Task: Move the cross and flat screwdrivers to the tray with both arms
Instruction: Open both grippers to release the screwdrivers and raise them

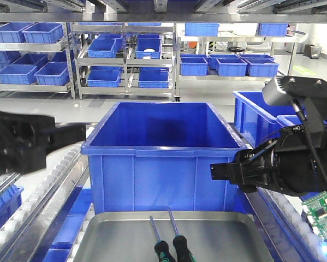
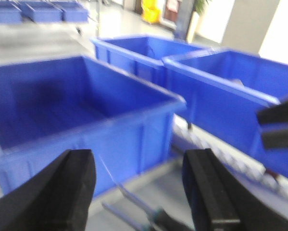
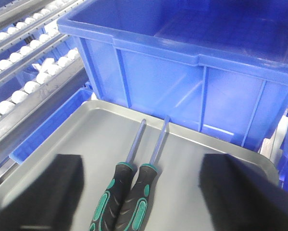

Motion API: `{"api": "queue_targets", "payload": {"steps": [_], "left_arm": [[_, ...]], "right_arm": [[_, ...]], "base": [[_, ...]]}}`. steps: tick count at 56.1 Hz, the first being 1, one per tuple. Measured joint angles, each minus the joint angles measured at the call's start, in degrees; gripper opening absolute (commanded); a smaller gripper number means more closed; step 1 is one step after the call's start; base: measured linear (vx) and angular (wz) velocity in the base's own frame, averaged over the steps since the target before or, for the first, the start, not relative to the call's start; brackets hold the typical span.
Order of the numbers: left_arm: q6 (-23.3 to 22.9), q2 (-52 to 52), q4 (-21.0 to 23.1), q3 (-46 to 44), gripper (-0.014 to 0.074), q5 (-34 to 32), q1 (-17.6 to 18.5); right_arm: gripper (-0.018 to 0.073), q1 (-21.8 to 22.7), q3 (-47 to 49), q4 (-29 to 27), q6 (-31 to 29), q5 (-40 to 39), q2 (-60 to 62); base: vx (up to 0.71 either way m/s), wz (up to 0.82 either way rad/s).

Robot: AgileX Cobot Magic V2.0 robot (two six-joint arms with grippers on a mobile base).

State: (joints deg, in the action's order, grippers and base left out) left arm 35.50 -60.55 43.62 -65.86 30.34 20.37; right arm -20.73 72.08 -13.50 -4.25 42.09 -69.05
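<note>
Warehouse of shelved blue bins behind. Nearest, grey tray (image 1: 218, 232) holding both screwdrivers (image 3: 129, 192) side by side, tips toward large blue bin (image 1: 160, 158). Left gripper (image 2: 139, 185) and right gripper (image 3: 141, 185): fingers apart, empty.

A warehouse or factory floor: steel shelving (image 1: 125, 60) of blue bins (image 1: 43, 33), roller conveyors (image 3: 23, 82).
</note>
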Motion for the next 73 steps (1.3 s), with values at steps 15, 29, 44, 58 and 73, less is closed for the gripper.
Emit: {"api": "queue_targets", "payload": {"steps": [15, 29, 44, 58, 73], "left_arm": [[0.00, -0.11, -0.56, 0.00, 0.0533, 4.31, 0.00], [-0.38, 0.01, -4.47, 0.05, 0.0433, 3.56, 0.00], [-5.97, 11.63, -12.43, 16.89, 0.0004, -12.68, -0.36], [-12.09, 31.10, -20.74, 43.86, -0.0003, -27.26, -6.32], [-28.71, 53.29, -41.60, 64.44, -0.0003, -28.29, -14.78]], "right_arm": [[0.0418, 0.00, 0.00, 0.00, 0.00, 0.05, 0.00], [0.0363, 0.00, 0.00, 0.00, 0.00, 0.05, 0.00], [0.0318, 0.00, 0.00, 0.00, 0.00, 0.11, 0.00], [0.0280, 0.00, 0.00, 0.00, 0.00, 0.15, 0.00], [0.0249, 0.00, 0.00, 0.00, 0.00, 0.15, 0.00]], "base": [[0.00, 0.00], [0.00, 0.00], [0.00, 0.00], [0.00, 0.00], [0.00, 0.00]]}}
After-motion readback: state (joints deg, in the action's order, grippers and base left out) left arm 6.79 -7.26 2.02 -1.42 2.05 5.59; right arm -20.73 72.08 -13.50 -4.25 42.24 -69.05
